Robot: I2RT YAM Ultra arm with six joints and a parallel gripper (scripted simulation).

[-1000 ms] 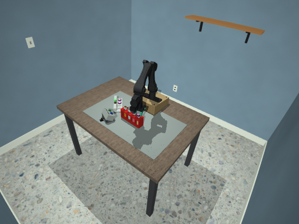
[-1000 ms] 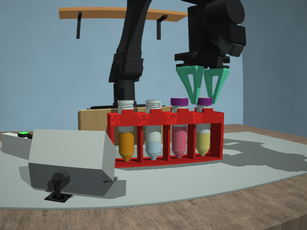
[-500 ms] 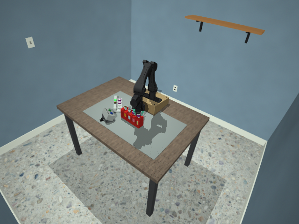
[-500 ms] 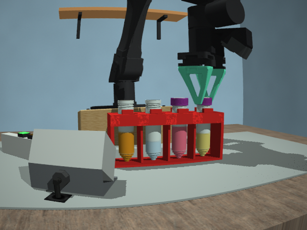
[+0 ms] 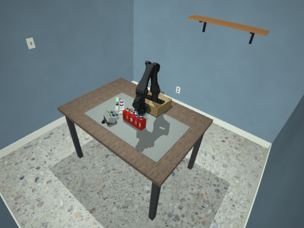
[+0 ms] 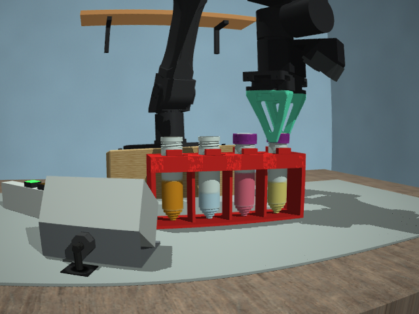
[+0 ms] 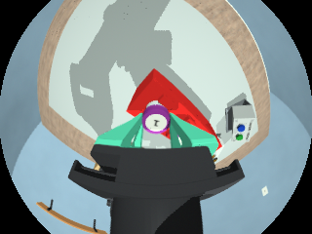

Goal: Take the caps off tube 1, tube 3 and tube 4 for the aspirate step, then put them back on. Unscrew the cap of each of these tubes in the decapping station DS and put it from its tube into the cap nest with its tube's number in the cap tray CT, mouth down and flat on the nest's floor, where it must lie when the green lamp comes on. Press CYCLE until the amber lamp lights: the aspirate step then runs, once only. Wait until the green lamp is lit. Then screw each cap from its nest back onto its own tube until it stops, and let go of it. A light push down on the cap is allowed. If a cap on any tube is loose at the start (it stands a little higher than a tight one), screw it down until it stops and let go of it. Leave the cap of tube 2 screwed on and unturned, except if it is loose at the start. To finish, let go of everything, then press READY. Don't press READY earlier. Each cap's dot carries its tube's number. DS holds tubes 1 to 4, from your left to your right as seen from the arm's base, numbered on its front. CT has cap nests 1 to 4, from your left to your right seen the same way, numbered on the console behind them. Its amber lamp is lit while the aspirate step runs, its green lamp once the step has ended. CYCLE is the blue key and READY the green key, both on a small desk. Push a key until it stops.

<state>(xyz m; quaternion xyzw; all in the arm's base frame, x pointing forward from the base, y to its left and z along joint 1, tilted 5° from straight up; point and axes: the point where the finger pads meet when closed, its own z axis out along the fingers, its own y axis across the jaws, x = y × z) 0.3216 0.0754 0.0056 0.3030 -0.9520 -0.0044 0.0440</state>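
The red decapping station (image 6: 226, 182) holds four tubes. My gripper (image 6: 277, 137) points straight down over the yellow tube (image 6: 277, 192) at the right end in the exterior view and is shut on that tube's purple cap (image 6: 283, 137), which sits on the tube. The wrist view shows the cap (image 7: 156, 119) between the green fingers. The pink tube beside it wears a purple cap (image 6: 244, 138). The blue tube (image 6: 209, 140) and the orange tube (image 6: 171, 140) stand open with bare threads. Two purple caps (image 5: 121, 103) lie in the cap tray (image 5: 120, 105). The green lamp (image 6: 32, 183) is lit.
The grey key desk (image 6: 94, 219) stands left of the station in the exterior view; its blue key (image 7: 240, 136) and green key (image 7: 241, 128) show in the wrist view. The arm's wooden base box (image 5: 158, 105) is behind the station. A shelf (image 5: 228, 24) hangs on the wall.
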